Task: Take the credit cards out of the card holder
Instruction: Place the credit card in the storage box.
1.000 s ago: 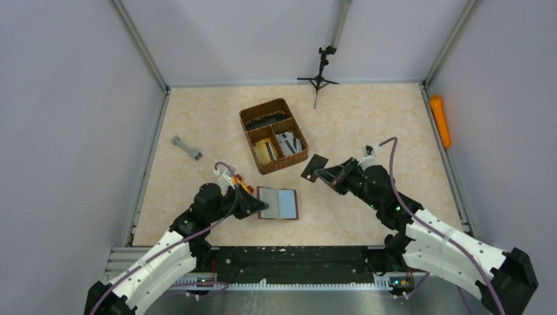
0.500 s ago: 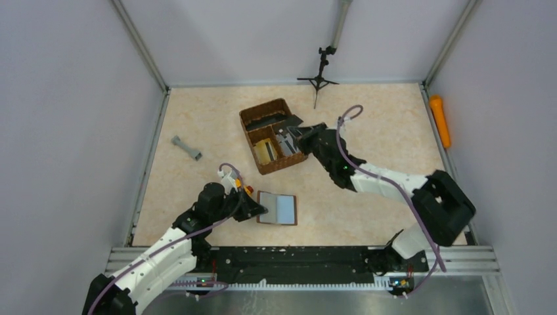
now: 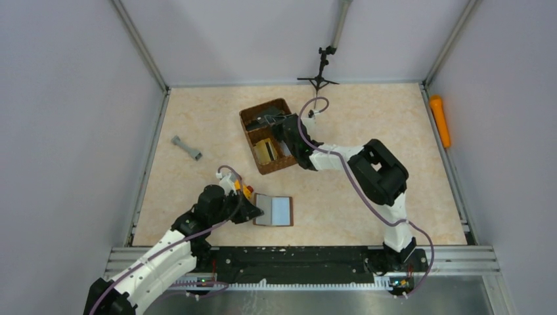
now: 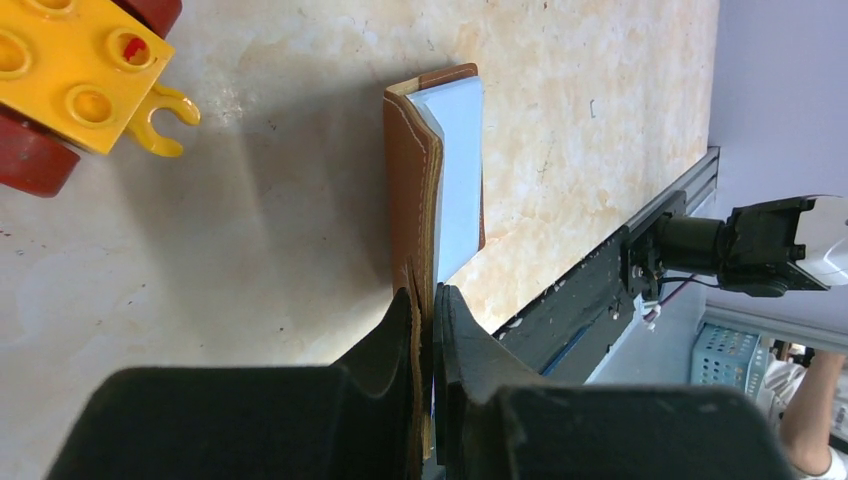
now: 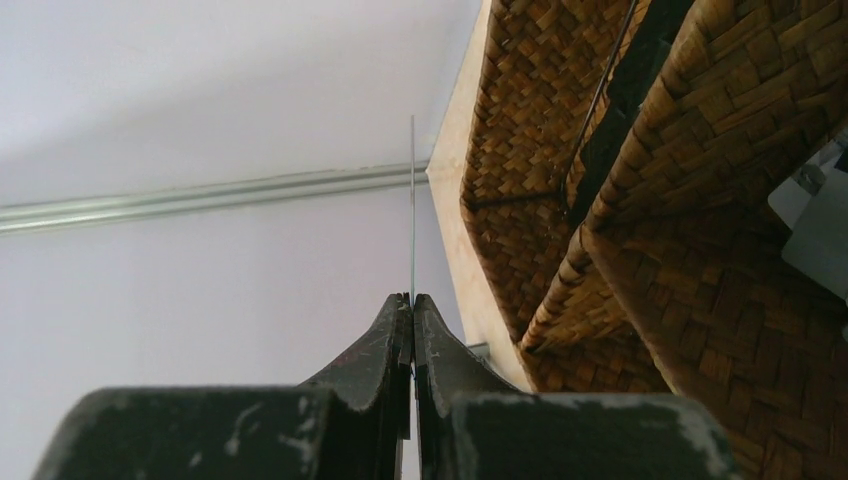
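Surface [image 3: 368,118]: basket [image 3: 259,111] far centre; holder [image 3: 274,210] near front, open, left cover raised, left gripper [image 4: 432,300] clamped on its left edge. Right gripper [image 5: 412,305] over basket, pinched together on thin card [image 5: 412,200], edge-on. Risk: narrow pinch lets card slip or snag basket rim. Holder brown leather, pale grey inside.

Two arms are counted: one left arm [image 3: 164,252] and one right arm [image 3: 378,177]. One table [image 3: 368,105] is seen. One card holder [image 3: 274,210] is counted, and one credit card [image 5: 412,200] can be made out, edge-on. One woven basket [image 3: 272,167] is present; its contents cannot be counted. One grey dumbbell-shaped piece [image 3: 186,148], one orange object [image 3: 440,121] and one small tripod [image 3: 320,72] are counted. One yellow toy brick [image 4: 80,75] is seen; the red bricks [image 4: 30,165] beside it are cut off and cannot be numbered.
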